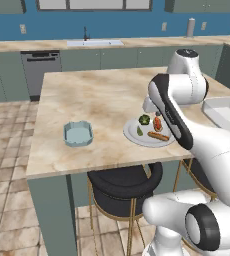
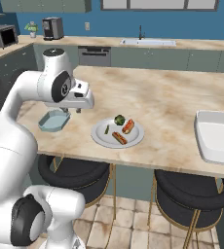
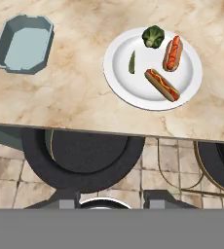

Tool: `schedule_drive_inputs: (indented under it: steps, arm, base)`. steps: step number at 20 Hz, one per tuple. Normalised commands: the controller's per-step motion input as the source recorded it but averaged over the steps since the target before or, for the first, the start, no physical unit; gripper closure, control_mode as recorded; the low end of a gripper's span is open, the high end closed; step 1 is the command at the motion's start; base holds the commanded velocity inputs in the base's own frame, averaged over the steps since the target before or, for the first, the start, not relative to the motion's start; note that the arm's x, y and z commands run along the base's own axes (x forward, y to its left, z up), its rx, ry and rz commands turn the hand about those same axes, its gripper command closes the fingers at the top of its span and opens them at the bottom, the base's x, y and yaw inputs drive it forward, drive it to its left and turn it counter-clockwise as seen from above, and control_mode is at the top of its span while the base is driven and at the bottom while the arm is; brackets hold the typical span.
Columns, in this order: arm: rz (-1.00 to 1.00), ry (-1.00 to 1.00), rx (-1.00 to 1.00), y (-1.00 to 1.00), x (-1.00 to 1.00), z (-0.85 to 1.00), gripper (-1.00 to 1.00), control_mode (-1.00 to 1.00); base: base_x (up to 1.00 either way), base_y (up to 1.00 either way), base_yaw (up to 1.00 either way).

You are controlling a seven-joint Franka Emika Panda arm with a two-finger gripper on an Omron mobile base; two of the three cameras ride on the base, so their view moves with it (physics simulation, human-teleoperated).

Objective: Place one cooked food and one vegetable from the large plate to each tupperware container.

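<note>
The tool (image 2: 78, 110) hangs above the surface (image 2: 167, 92) between the teal tub (image 2: 54, 121) and the plate (image 2: 102, 134), holding nothing; whether its jaws are apart cannot be told. The plate sits near the front edge, carrying broccoli (image 3: 153, 36), a green pod (image 3: 132, 62) and two hot dogs (image 3: 161, 84). The white tub (image 2: 216, 135) lies well to the right.

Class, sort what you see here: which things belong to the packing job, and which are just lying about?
Job: large plate, two hot dogs, broccoli, green bean, teal tub, white tub.
Lying about: stools, coffee maker, sink.
</note>
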Motion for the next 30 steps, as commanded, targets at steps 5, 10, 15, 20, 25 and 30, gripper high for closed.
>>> schedule_drive_inputs:
  steps: [5,10,15,20,25,30]
  arm:
    - [-0.01,0.03,-0.01,-0.19,0.51,-0.06,-1.00,-1.00]
    - [-0.03,0.07,-0.01,-0.02,0.99,-0.35,-1.00,-1.00]
    - [0.00,0.01,0.00,-0.07,0.87,-0.69,-1.00,-1.00]
    - [-0.02,0.02,0.01,-0.12,0.87,-0.87,-1.00,-1.00]
    - [0.00,0.00,0.07,-0.15,0.59,-0.65,-1.00,-1.00]
    - [-0.01,0.02,0.01,-0.09,0.52,-0.57,-1.00,-1.00]
  base:
    - [0.00,0.00,0.00]
    - [0.00,0.00,0.00]
    - [0.00,0.00,0.00]
    - [0.00,0.00,0.00]
    - [0.00,0.00,0.00]
    - [0.00,0.00,0.00]
